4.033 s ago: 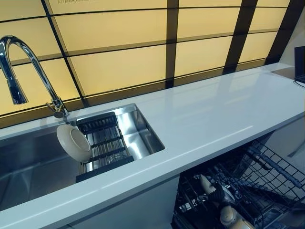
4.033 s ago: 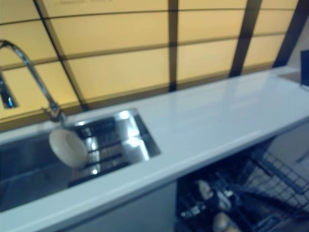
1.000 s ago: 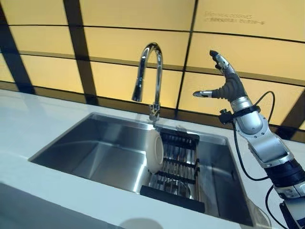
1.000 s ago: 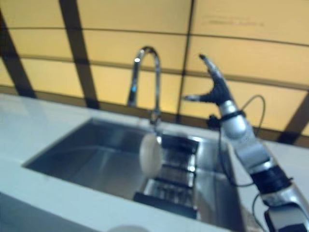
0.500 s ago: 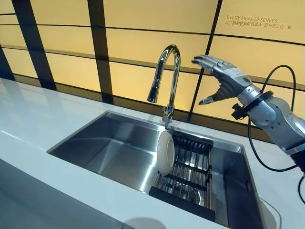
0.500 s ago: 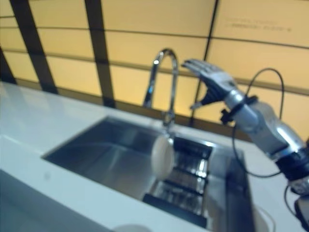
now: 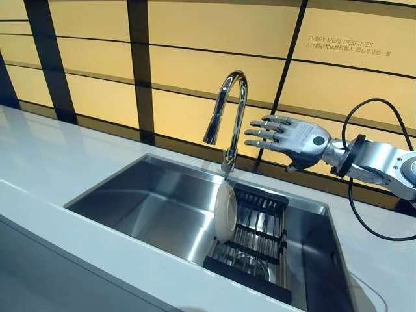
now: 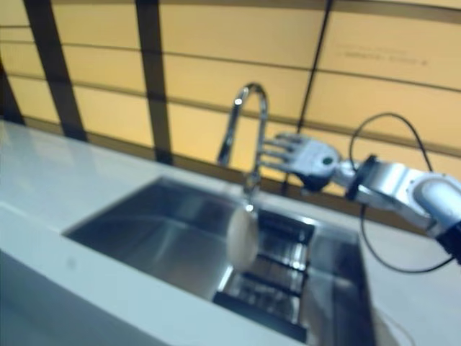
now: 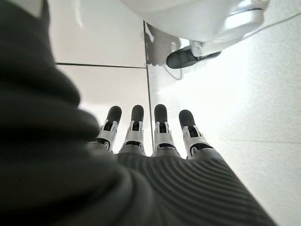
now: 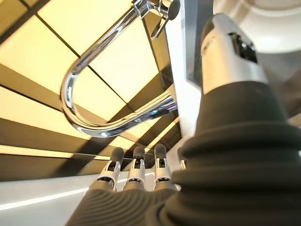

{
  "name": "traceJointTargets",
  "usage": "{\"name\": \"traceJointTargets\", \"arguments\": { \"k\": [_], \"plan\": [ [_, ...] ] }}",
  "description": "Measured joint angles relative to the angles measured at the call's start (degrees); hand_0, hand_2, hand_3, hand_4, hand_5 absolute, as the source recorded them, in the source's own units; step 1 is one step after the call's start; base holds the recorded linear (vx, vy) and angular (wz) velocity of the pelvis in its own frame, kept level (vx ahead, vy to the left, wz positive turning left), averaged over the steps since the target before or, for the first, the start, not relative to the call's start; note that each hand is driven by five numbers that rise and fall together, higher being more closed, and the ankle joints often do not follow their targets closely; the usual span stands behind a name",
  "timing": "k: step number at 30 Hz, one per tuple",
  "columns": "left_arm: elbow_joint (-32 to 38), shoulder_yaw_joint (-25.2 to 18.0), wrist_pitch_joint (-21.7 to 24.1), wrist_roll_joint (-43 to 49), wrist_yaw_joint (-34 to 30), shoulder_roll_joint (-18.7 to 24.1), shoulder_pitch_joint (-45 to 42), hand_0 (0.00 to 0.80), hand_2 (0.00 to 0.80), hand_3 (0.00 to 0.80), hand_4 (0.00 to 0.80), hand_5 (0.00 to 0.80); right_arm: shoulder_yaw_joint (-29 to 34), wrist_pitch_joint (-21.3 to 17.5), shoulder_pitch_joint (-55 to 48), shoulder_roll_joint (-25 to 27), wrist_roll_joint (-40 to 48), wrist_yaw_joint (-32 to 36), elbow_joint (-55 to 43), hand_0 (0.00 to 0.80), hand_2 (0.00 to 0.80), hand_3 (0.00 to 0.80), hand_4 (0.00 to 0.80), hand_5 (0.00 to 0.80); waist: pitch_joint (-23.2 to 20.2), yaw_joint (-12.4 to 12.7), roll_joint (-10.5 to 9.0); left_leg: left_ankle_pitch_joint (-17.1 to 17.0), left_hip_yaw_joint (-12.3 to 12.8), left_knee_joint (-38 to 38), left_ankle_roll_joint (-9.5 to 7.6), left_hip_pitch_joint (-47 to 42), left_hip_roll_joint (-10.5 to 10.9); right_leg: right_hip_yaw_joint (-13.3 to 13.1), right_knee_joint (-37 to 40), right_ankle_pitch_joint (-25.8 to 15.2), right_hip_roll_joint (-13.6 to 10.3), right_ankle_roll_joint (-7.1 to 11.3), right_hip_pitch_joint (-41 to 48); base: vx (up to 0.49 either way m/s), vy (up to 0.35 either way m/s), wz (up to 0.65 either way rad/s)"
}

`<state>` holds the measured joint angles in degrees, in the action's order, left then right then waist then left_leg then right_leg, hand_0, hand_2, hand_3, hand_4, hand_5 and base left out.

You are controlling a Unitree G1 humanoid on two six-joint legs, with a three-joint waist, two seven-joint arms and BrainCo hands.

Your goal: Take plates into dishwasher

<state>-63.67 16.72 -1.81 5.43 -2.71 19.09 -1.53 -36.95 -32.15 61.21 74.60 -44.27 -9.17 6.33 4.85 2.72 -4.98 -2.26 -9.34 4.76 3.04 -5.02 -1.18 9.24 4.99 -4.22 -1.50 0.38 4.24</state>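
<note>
One white plate (image 7: pixel 225 211) stands on edge in a black dish rack (image 7: pixel 260 242) at the right end of the steel sink (image 7: pixel 146 208). My right hand (image 7: pixel 294 138) hovers open above the rack, just right of the faucet, with straight fingers pointing towards the spout. It is well above the plate and touches nothing. Its wrist view shows its straight fingers (image 10: pixel 135 172) and thumb (image 10: pixel 230 49) in front of the faucet's arch. My left hand (image 9: pixel 160 136) shows only in its own wrist view, open and empty, over pale floor tiles.
A tall curved chrome faucet (image 7: pixel 229 107) rises behind the sink, close to my right hand's fingertips. White countertop (image 7: pixel 39 172) runs round the basin. A yellow panelled wall (image 7: pixel 195 52) with dark strips stands behind.
My right hand has come up and turned level, fingers now pointing at the faucet. The camera turned a lot. The plate has not moved.
</note>
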Motion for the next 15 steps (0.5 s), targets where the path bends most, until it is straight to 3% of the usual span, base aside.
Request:
{"name": "traceJointTargets", "arguments": {
  "k": [8,15],
  "plan": [
    [1.2,0.0,0.0,0.0,0.0,0.2,-0.2,0.0,0.0,0.0,0.0,0.0,-6.3,-5.2,0.6,0.4,-1.2,3.1,-2.0,0.0,0.0,0.0,0.0,0.0,-0.2,0.1,0.24,0.0,0.0,0.0,0.01,-0.2,-0.1,0.0,0.1,0.0,0.1,0.0,0.1,0.0,0.0,0.0],
    [1.7,0.3,-0.1,0.0,-0.3,0.2,-0.3,0.0,0.0,0.0,0.0,0.0,-8.8,-6.3,0.7,-2.3,-1.2,6.5,-1.3,0.0,0.0,0.0,0.0,0.0,-0.3,1.3,0.45,0.0,0.2,0.0,0.05,-0.2,-0.2,0.0,0.1,0.0,0.2,0.0,0.1,0.0,0.0,0.0]
  ]
}}
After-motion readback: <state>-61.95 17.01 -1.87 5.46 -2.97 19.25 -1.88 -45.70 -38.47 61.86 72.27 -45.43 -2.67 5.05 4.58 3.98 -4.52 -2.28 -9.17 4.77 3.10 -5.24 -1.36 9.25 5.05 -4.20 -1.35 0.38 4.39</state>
